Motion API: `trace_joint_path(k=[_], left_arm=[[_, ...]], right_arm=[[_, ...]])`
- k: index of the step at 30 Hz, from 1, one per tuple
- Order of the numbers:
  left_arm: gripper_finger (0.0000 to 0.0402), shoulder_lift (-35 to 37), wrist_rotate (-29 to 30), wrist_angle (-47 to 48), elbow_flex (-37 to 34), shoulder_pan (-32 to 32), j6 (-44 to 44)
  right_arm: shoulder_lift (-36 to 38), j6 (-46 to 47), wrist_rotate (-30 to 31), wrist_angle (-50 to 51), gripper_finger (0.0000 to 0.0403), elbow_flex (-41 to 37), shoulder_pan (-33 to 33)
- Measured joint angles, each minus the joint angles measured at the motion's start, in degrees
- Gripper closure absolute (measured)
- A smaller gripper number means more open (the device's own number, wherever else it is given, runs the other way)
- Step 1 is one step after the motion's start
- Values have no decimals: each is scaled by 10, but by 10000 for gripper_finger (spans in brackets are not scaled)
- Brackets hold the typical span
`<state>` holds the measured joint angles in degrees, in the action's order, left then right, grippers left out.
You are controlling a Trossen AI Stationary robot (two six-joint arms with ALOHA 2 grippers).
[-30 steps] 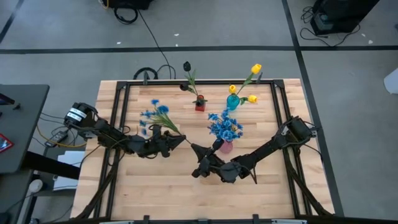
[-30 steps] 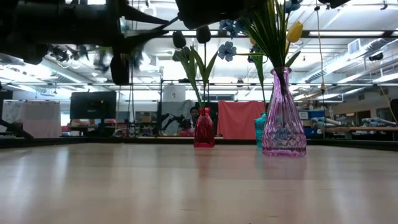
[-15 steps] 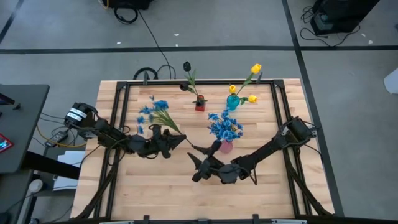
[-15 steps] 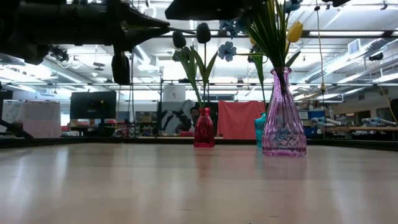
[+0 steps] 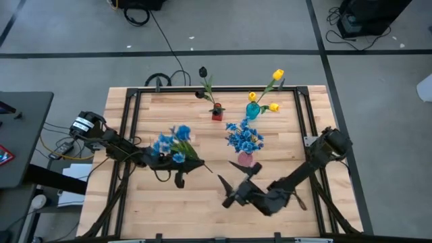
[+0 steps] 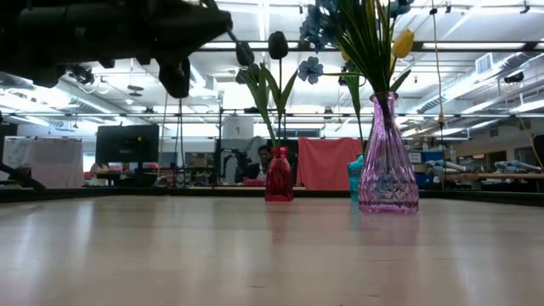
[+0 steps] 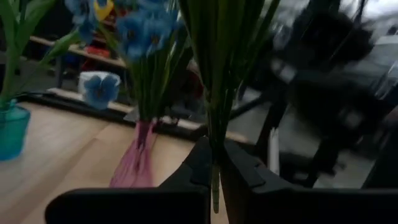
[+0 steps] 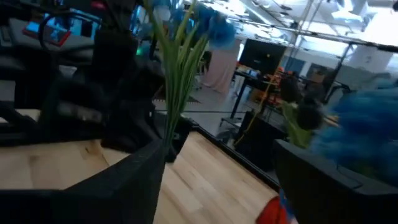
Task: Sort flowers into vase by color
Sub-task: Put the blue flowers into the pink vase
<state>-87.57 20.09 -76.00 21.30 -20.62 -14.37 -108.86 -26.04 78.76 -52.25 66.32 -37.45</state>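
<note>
Around the wooden table

A black cable [image 5: 162, 40] snakes over the grey floor to the table [image 5: 202, 202] at its far edge; a white-labelled box [image 5: 82, 124] sits off its left edge, and a red cloth [image 6: 325, 174] hangs beyond.

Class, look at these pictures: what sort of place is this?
Probably a robotics lab or workshop: a wooden table edged by a black metal frame, a grey taped floor with loose cables, and ceiling strip lights over cluttered workbenches behind.
</note>
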Motion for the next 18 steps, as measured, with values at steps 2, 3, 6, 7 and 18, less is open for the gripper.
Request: trace_joint_path(k=[2,3,6,7,18], left_arm=[[382,0,-3,42,12,0,7],[382,0,-8,71,22,1,8],[381,0,-37,183,65,1,23],[381,0,-42,227,83,1,29],[380,8,-50,522,238,-4,157]], right_arm=[[13,3,26,1,97,0,-21],[20,3,41,1,99,0,-32],[39,4,79,-1,110,0,-60],[41,6,87,-1,114,0,-67],[30,253,-97,143,149,-1,-82]])
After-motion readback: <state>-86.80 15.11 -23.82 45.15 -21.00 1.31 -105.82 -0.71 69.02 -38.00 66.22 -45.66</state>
